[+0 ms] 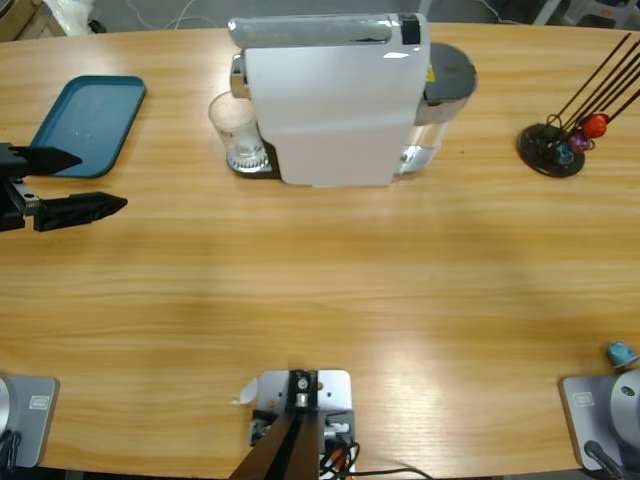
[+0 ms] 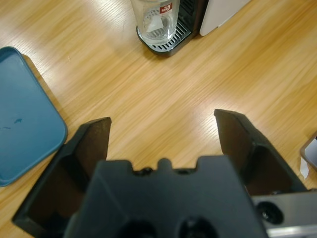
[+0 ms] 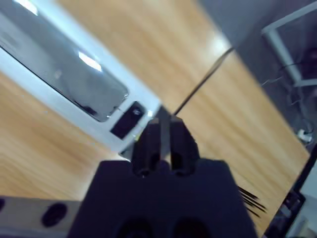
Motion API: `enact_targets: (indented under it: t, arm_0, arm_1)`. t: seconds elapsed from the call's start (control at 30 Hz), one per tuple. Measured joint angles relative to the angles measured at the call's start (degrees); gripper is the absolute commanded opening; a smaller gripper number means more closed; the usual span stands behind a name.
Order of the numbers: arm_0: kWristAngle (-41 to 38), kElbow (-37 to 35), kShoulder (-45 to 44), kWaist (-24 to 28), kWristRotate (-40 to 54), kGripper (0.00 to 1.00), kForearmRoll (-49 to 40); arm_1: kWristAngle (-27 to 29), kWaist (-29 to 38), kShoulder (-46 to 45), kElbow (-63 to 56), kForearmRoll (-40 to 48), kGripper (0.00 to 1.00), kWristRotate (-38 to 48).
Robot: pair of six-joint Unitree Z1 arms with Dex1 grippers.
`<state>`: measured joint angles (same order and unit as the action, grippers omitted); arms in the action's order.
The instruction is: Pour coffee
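Note:
A white coffee machine (image 1: pixel 335 100) stands at the back middle of the table. On its drip tray (image 2: pixel 163 47) sits a small clear glass (image 1: pixel 238 135) with a red logo (image 2: pixel 153 20); I see no coffee in it. My left gripper (image 1: pixel 98 180) hovers open at the table's left edge, well short of the glass, with nothing between its jaws (image 2: pixel 163 121). My right gripper (image 3: pixel 164 121) is shut on nothing and looks down on the machine's silver top (image 3: pixel 64 69) and black button (image 3: pixel 126 120). The high view does not show it.
A blue tray (image 1: pixel 88 122) lies at the back left, just beside the left gripper (image 2: pixel 25 119). A black capsule stand (image 1: pixel 552 148) with thin rods and coloured capsules is at the back right. A small teal object (image 1: pixel 620 352) lies near the front right corner.

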<state>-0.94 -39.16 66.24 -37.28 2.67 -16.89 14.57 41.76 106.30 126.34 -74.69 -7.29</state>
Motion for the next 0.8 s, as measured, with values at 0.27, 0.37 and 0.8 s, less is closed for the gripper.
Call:
enact_targets:
  t: [0.27, 0.37, 0.8]
  arm_0:
    - [0.0, 0.0, 0.0, 0.1, 0.0, 0.908, 0.2]
    - [-1.1, 0.0, 0.0, 0.1, -0.1, 0.908, 1.2]
    - [-3.5, 9.1, 0.1, -2.9, 0.0, 0.885, 16.2]
  arm_1:
    - [-1.5, 4.2, -25.7, -37.0, 19.0, 1.0, 5.2]
    - [-3.9, 4.8, -34.6, -55.5, 32.9, 1.0, 7.1]
    - [-11.3, 5.0, -50.3, -92.8, 61.1, 1.0, 7.7]
